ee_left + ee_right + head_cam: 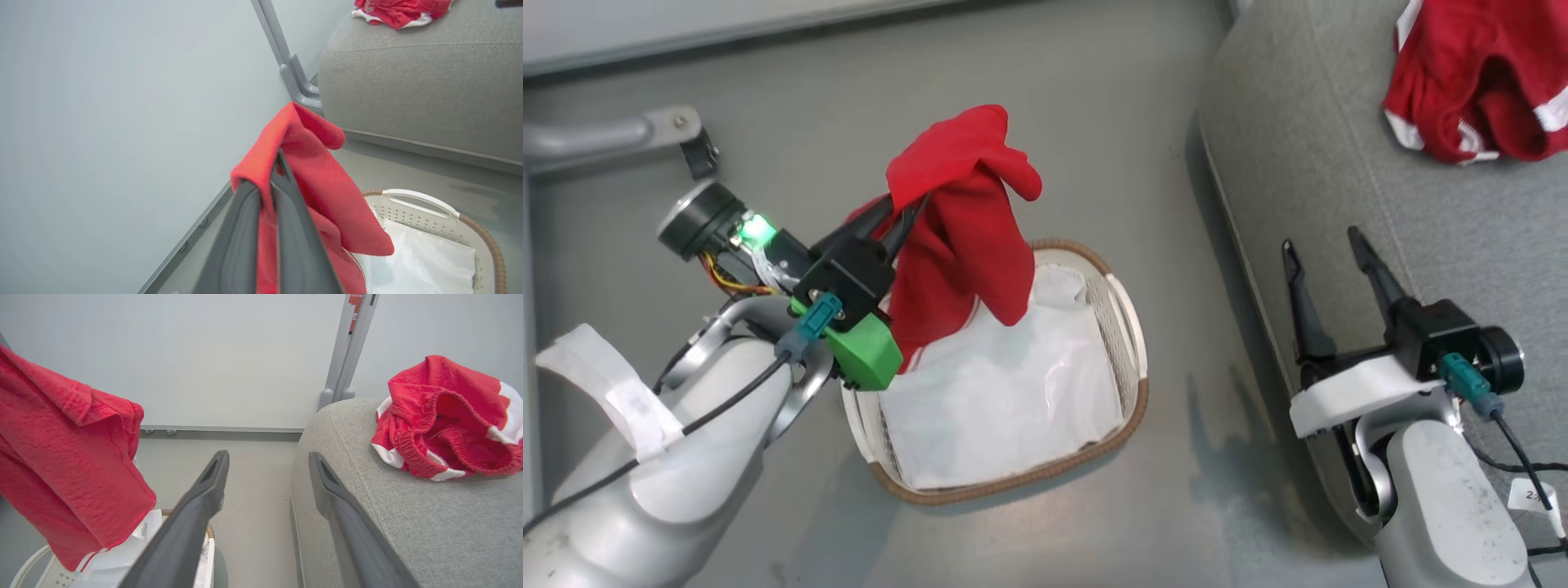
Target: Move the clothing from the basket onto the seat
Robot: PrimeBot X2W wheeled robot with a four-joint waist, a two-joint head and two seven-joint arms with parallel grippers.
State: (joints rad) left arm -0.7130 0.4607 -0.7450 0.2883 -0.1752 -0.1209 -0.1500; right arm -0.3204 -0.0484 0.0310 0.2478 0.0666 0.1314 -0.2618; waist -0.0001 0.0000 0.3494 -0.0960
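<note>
hoisting: left gripper (915, 206) pinches red clothing (968, 245) over the basket (1132, 408) (right gripper (1321, 241) spread); next, swing to the seat (1339, 163).

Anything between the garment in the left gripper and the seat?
Nothing visible. The left gripper holds the red garment above the basket; open floor separates it from the seat, where a second red garment lies.

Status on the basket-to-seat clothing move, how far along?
Done: one red garment lies on the seat. In hand: left gripper is shut on a second red garment, held up over the basket. Left: carry it to the seat and release. Only the white liner shows inside the basket. Right gripper is open and holds nothing.
</note>
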